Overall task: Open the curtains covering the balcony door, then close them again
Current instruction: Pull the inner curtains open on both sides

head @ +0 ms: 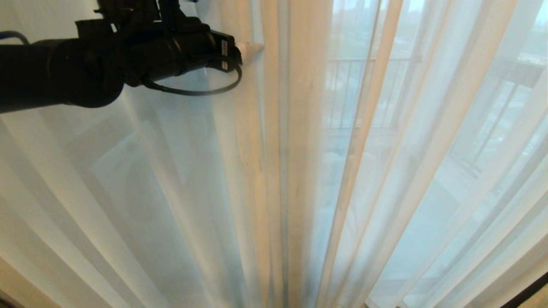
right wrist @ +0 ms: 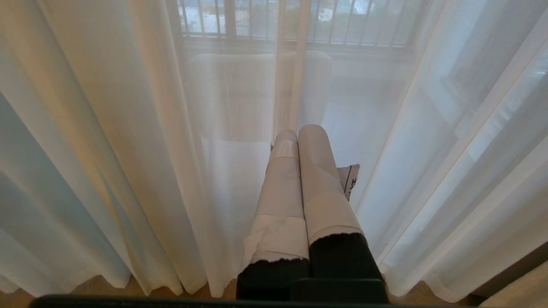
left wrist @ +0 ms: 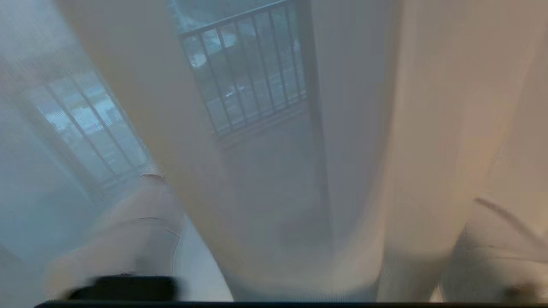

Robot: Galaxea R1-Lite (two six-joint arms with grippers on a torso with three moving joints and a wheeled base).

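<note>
I am driving the robot from far away, and the curtains (head: 299, 171) hang shut in front of me, covering the balcony door almost all the way across. I can only see the balcony railing (head: 355, 85) faintly through the thin cloth. My left end effector (head: 252, 48) is up high, at the thick bunch of folds in the middle where the two curtain halves meet. In the left wrist view its two fingers (left wrist: 128, 231) stand wide apart, and a fat fold of cloth sits between them. It is not squeezing anything yet. My right end effector (right wrist: 299, 137) is held well above the floor (right wrist: 107, 288), close to the curtain but not working, with its two fingers pressed tight together and nothing in them. I think the step now is to grab the edge of one curtain so I can pull it to the side. To do it well, I should push the left end effector in a bit more so the fold goes deep between the fingers, then close slowly. I want only one curtain's edge, not both halves. The cloth is thin and slippery, so it could slide out if I grab just a little. After that I should pull sideways in a smooth, slow way, not down, so the top does not get tugged hard.
</note>
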